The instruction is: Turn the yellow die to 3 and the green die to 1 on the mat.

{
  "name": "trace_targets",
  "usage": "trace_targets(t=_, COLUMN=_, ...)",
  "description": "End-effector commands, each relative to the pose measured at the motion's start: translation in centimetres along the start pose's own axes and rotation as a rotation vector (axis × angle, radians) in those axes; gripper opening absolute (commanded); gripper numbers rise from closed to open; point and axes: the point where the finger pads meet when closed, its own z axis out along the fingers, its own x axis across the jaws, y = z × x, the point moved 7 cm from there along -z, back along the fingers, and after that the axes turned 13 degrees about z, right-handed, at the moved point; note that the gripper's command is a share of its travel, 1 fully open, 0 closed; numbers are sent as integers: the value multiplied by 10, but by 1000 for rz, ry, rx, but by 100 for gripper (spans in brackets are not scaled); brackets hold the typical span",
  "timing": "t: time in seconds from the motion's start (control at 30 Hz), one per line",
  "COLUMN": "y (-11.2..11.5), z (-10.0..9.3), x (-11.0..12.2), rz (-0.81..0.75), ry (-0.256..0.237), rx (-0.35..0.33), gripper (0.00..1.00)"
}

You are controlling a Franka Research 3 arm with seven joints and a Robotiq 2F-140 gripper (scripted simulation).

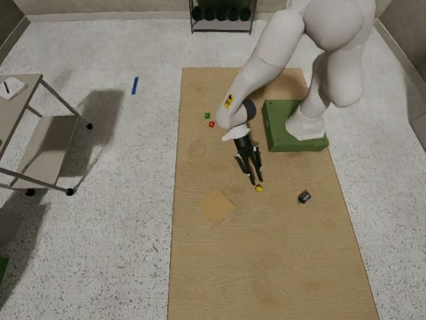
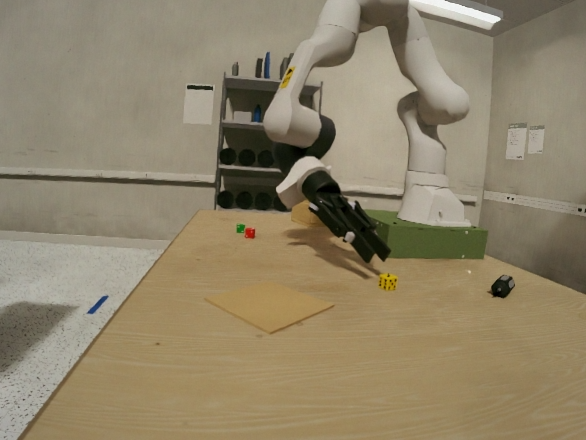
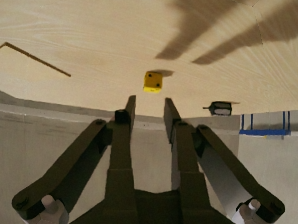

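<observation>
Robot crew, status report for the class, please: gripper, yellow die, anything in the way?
Gripper partly open, holding nothing. Yellow die on tabletop, off mat. Nothing seen between die and mat.
</observation>
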Motion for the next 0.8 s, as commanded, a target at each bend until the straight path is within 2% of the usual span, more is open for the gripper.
trace_targets(t=0.0, y=14, z=-8, x=4, rz=25, ry=5, rx=-3, gripper=32)
trace_targets(t=0.3, y=34, z=-19, x=8, rz=25, ry=5, rx=-3, gripper=32)
trace_targets(t=0.5, y=36, z=-19, x=9, rz=28, ry=10, rx=2, gripper=32)
trace_targets(t=0.57, y=38, z=-15, x=14, rz=45, ry=43, rx=34, gripper=32)
trace_targets(t=0.63, y=43, z=-8, x=23, rz=79, ry=106, rx=112, gripper=32)
trace_targets(t=0.7, y=43, z=-8, x=23, rz=79, ry=106, rx=112, gripper=32)
trace_targets(t=0.73, y=45, z=-4, x=28, rz=99, ry=140, rx=165, gripper=32)
trace_targets(t=0.77, y=45, z=-3, x=29, rz=101, ry=144, rx=172, gripper=32)
